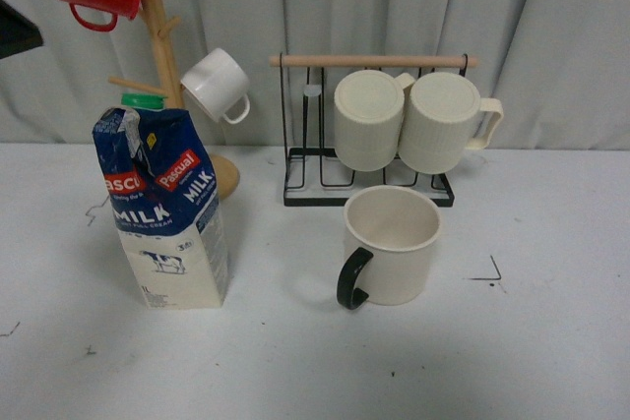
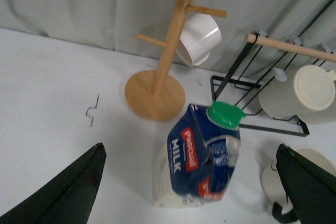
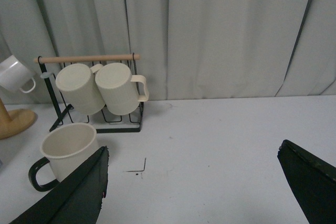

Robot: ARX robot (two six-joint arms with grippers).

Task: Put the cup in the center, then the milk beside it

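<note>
milk carton [image 1: 167, 213]: "MILK" white on blue | "Pascual" on red label | smaller print unreadable

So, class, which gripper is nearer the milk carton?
Left. The left gripper hangs open above the milk carton; the right gripper looks over the cup, with the carton outside its view.

The left claw [image 2: 190, 148] is held high and tilted downward, its two black fingers [image 2: 73, 192] spread wide apart, gripping nothing. The right claw [image 3: 194, 148] sits lower and more level, its fingers [image 3: 310, 177] equally far apart, also gripping nothing.
</note>
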